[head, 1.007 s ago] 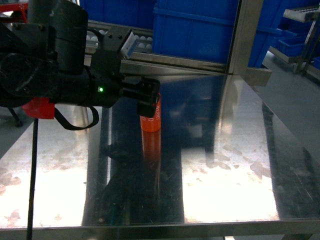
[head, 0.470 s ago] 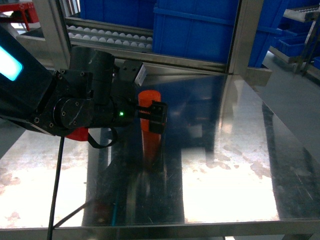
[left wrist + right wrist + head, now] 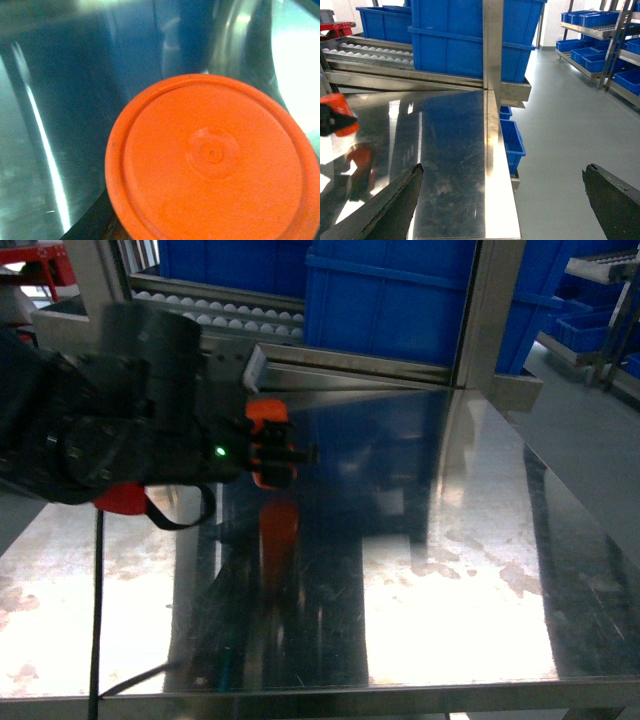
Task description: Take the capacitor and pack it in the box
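1. I have the left gripper [image 3: 283,452] clamped on the orange capacitor [image 3: 268,440], which is lifted clear of the steel counter [image 3: 450,570]; only its reflection lies on the surface below.
2. Risk: the head view is motion-blurred, so the arm looks to be swinging fast. I judge the smooth plastic cylinder could slip or twist in the fingers mid-swing and drop onto the counter.
3. Risk: the conveyor rail [image 3: 330,365] sits near behind the arm. A wide swing could clip it.
4. Right gripper [image 3: 505,200]: fingers spread wide and empty, off the counter's edge above the floor.
5. Blue boxes visible in the head and right wrist views, but I can't judge the drop-off path.
6. Left wrist view shows only the capacitor's [image 3: 212,160] round end; fingers and contact points hidden there.
7. Blur hides exact finger placement in the head view.
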{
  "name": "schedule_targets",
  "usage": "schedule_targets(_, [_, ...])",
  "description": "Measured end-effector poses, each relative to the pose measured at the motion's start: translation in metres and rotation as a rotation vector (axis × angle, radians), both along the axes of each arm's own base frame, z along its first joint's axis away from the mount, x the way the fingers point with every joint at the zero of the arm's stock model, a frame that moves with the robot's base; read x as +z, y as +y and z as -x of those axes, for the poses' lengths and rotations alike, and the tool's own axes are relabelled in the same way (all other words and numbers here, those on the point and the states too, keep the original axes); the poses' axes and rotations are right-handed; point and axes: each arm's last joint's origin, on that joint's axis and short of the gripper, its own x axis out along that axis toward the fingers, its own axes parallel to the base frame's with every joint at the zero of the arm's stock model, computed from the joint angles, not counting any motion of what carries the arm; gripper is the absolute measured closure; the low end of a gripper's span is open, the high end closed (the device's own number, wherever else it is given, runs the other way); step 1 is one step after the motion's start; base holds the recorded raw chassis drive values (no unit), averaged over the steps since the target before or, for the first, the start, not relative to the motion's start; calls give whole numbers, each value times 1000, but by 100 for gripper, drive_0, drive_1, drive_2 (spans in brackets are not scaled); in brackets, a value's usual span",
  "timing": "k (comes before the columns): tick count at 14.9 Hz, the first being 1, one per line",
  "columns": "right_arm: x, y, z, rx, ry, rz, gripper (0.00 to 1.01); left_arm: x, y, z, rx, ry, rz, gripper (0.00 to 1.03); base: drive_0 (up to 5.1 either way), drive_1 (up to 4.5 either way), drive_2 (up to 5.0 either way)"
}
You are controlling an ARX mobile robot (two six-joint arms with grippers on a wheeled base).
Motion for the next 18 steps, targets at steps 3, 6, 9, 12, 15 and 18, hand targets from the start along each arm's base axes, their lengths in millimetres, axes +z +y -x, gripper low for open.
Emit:
schedule_targets(3, [0, 0, 0, 0, 0, 0, 3, 70, 40, 36, 119, -200, 29, 57, 0, 0, 0])
schedule_targets(6, [0, 0, 0, 1, -1, 0, 3, 98, 69, 88, 235, -295, 15, 58, 0, 0, 0])
schedule_targets(9, [0, 0, 0, 0, 0, 0, 3, 115, 87, 157, 332, -361, 8, 58, 0, 0, 0])
schedule_targets(12, [0, 0, 0, 0, 0, 0, 3, 122, 90, 212, 402, -404, -15, 58, 0, 0, 0])
schedule_targets(15, [0, 0, 0, 0, 0, 0, 3, 122, 88, 220, 406, -407, -15, 58, 0, 0, 0])
schedule_targets(18, [0, 0, 0, 0, -1, 0, 3, 116, 96, 231, 389, -455, 3, 58, 0, 0, 0])
